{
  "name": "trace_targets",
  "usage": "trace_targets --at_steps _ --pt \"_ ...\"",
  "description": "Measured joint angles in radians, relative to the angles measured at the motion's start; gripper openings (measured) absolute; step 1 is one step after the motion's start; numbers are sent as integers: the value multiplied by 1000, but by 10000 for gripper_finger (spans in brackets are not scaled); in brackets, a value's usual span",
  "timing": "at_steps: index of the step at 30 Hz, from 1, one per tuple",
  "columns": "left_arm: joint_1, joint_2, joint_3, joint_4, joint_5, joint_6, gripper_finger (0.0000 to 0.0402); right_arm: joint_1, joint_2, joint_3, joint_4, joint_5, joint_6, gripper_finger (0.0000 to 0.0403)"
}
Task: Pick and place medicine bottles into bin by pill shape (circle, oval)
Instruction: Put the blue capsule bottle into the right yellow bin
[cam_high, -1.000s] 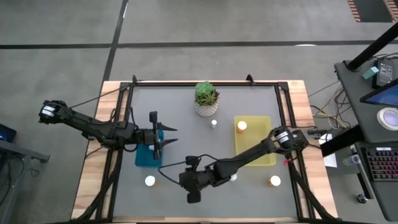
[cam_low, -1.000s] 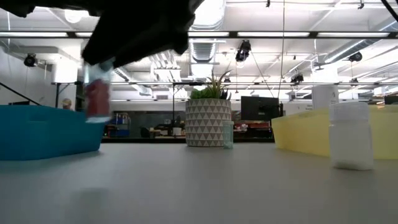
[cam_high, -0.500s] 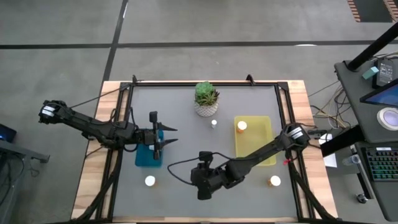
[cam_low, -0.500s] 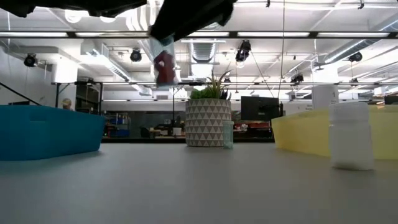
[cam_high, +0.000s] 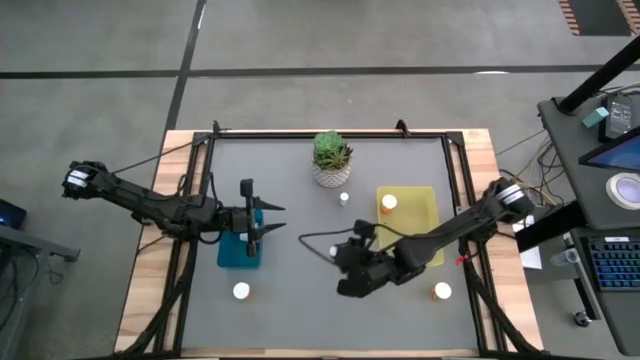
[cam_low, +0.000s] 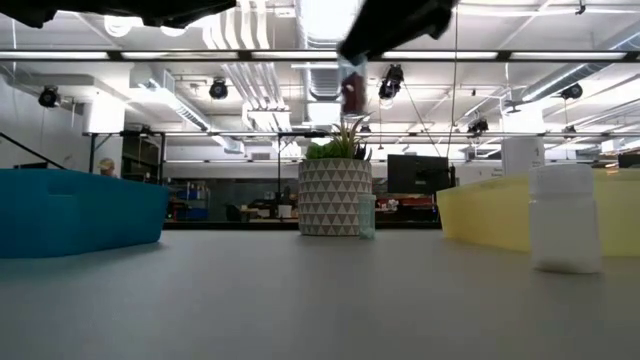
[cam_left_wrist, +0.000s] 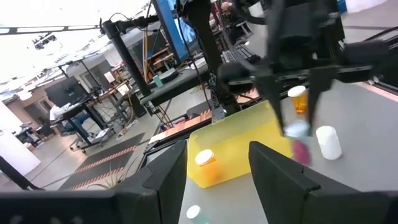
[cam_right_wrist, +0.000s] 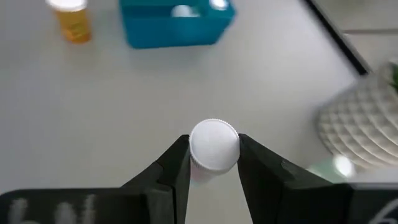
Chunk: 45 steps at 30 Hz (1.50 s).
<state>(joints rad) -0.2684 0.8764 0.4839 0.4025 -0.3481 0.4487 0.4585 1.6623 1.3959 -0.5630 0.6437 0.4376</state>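
My right gripper (cam_high: 338, 256) hangs over the table's middle, shut on a clear medicine bottle (cam_low: 352, 88) with a white cap and reddish pills inside. My left gripper (cam_left_wrist: 214, 180) waits open and level above the blue bin (cam_high: 240, 250), with nothing between its fingers. The yellow bin (cam_high: 408, 225) stands on the right with an orange bottle (cam_high: 388, 202) in it. Other bottles stand on their bases on the table: one at near left (cam_high: 241, 291), an orange one at near right (cam_high: 441, 291), a small one (cam_high: 344, 197) by the plant, and a white one (cam_low: 565, 218). My right gripper pinches the bottle between its two fingers (cam_right_wrist: 177, 165), one on either side just under the white cap (cam_right_wrist: 214, 144). The fingers slant down from the table's right side. The bottle hangs below them, nearly upright, lifted clear of the table.
A white patterned pot with a green succulent (cam_high: 331, 160) stands at the far middle. A black frame (cam_high: 330, 134) runs around the grey table top. Open grey surface lies between the two bins.
My right gripper has carried the bottle from the near middle toward the table's right and far side, rising as it went, and its wrist has rolled. The bottle stays gripped and clear of the table.
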Motion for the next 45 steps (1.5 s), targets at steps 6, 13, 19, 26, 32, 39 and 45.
trace_targets --at_steps 6,13,19,26,32,39,45 --pt "0 0 0 -1 0 0 157 -1 -135 -150 -2 93 146 107" --pt "0 0 0 -1 0 0 157 -1 -293 -332 -7 166 354 107" --pt "0 16 0 1 0 0 157 -1 -440 -471 -13 172 478 107" --pt "0 26 0 1 0 0 157 -1 -594 -557 -159 195 573 107" --pt "0 26 0 2 0 0 157 -1 -683 -588 -393 194 767 107" --pt "0 42 0 1 0 -24 157 -3 -705 -632 -460 194 883 107" --pt "0 101 0 2 35 -25 157 -29 -712 -704 -488 187 957 107"
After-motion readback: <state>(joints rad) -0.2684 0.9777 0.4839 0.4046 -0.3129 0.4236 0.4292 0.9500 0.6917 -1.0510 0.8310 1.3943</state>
